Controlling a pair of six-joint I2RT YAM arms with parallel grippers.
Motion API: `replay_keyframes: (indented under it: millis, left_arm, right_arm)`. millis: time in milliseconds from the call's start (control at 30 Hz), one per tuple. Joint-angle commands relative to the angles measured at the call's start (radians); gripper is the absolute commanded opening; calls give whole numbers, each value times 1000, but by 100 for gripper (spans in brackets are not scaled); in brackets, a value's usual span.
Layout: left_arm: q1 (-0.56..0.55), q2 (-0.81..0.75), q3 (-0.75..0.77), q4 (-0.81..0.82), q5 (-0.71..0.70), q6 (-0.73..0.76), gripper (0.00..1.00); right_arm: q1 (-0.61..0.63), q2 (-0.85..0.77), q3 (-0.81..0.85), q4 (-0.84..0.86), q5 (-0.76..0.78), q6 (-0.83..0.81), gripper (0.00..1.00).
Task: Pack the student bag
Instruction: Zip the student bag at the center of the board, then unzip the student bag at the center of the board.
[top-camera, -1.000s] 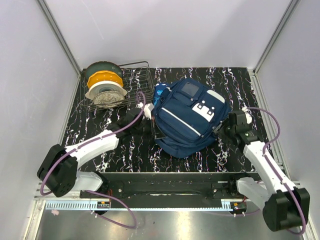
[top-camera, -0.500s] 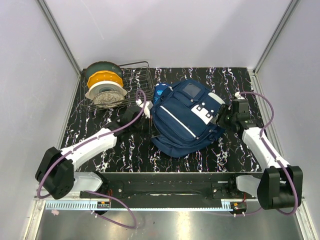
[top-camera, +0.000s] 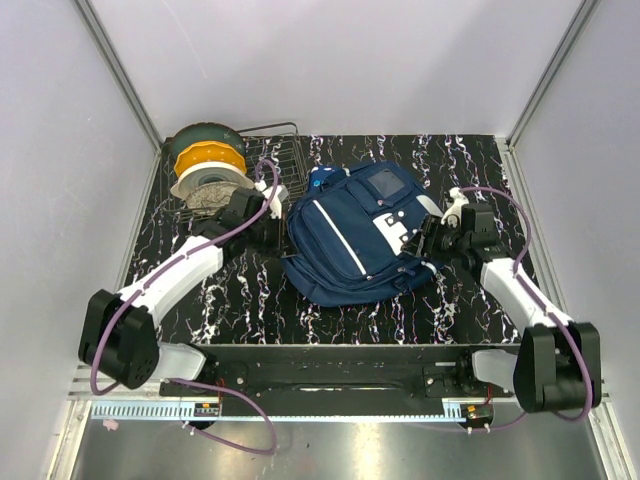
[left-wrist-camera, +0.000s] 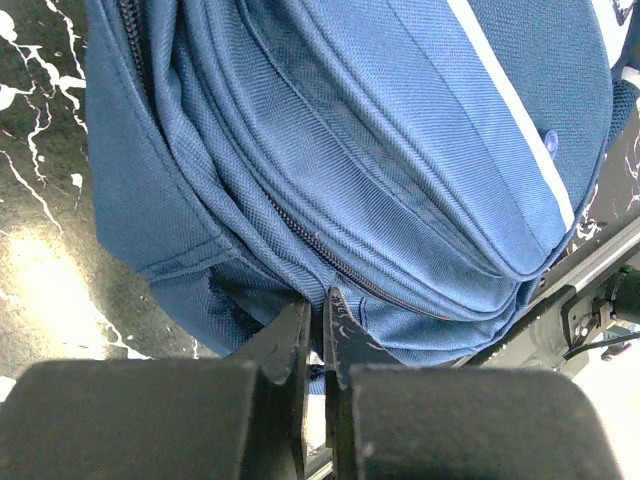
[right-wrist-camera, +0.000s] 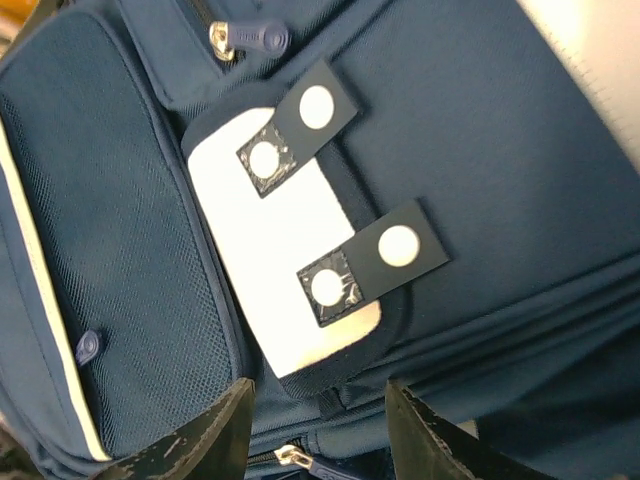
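Navy backpack (top-camera: 350, 235) lay on the table (top-camera: 200, 290) between your claws; your left claw (left-wrist-camera: 318, 308) was pinched shut against its zipper seam (left-wrist-camera: 300, 228), your right claw (right-wrist-camera: 318, 420) gaped partway over its white pocket patch (right-wrist-camera: 265, 255).

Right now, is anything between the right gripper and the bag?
Nothing visible. The right gripper hangs open right over the student bag, facing its white pocket flap, with no other object between them. The left gripper is shut on the bag's zipper edge.
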Motion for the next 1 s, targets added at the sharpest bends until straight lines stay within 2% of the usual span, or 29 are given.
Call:
replay_keyframes:
  millis: [0,167,333,567,833,967]
  left_arm:
    - [17,29,85,51,69,64,0]
    - [35,56,101,48,73,71,0]
    - [63,73,120,43,95,81,0]
    - [98,133,193,40,150,82,0]
    - [103,181,232,40,213,84,0]
    - [104,185,232,42,216,85,0]
  right_arm:
    - [2,50,30,27,-188,-10,59]
    - [29,23,27,0,-125,33,56]
    - [35,53,38,-55,-126,54,53]
    - [39,-36,-111,63,-186,182,52]
    - [58,-39,-166,92,-223,160,52]
    - [58,-40,-183,121,-229,151,48]
